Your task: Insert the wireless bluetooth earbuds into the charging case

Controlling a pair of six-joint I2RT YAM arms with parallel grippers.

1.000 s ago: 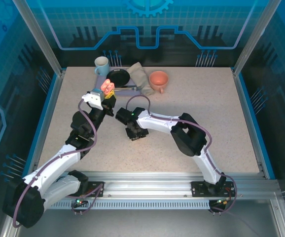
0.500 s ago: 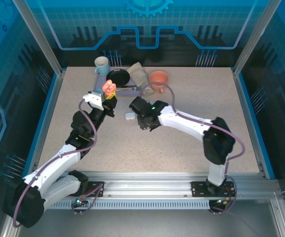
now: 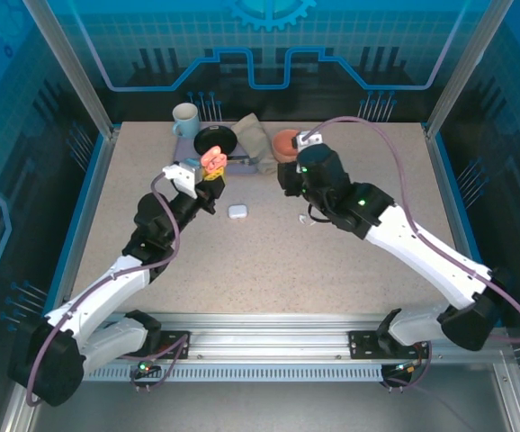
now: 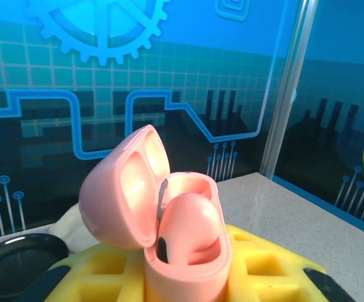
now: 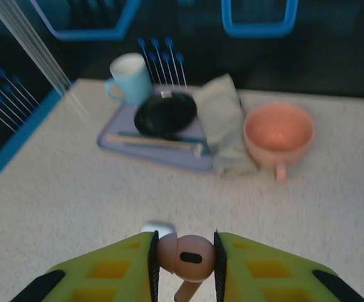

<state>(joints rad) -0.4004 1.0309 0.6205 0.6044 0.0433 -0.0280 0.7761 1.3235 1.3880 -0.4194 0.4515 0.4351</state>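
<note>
My left gripper (image 3: pixel 211 167) is shut on the salmon-pink charging case (image 4: pixel 188 267) and holds it upright above the table's back left. Its lid (image 4: pixel 124 189) is open, and one pink earbud (image 4: pixel 189 228) sits in the case. My right gripper (image 5: pixel 184 257) is shut on a second pink earbud (image 5: pixel 186 255), head between the pads and stem pointing down. In the top view that gripper (image 3: pixel 290 178) hovers to the right of the case, apart from it. A small white case (image 3: pixel 237 211) lies shut on the table between the arms.
At the back stand a light blue mug (image 3: pixel 185 117), a black plate (image 3: pixel 215 141) on a lavender tray (image 5: pixel 145 148), a grey cloth (image 3: pixel 252 139) and an orange cup (image 5: pixel 278 133). A tiny white object (image 3: pixel 310 218), perhaps a white earbud, lies under the right arm.
The right arm has swung up from the middle of the table to the back right with the pink earbud, uncovering the white case. The left gripper shifted slightly right with the pink case.
</note>
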